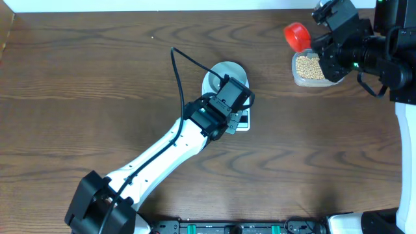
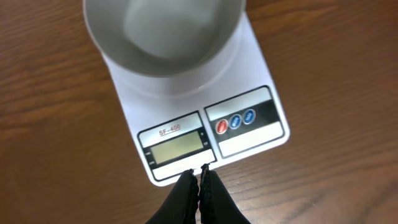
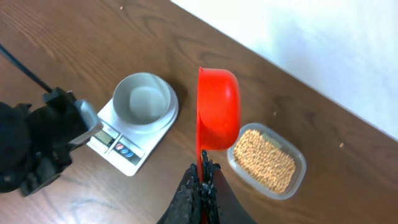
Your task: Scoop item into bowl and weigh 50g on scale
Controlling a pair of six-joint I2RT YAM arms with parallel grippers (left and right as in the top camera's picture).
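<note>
Awaiting first scoop: bowl (image 2: 102, 43) empty on scale (image 2: 249, 144); right gripper (image 3: 203, 169) clamping empty scoop (image 3: 217, 109), left gripper (image 2: 200, 178) closed on nothing.

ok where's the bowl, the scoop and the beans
bowl (image 3: 144, 102): right wrist view, on its empty inside bottom
scoop (image 3: 219, 109): right wrist view, on the middle of the red cup
beans (image 3: 264, 160): right wrist view, on the centre of the tan pile
</note>
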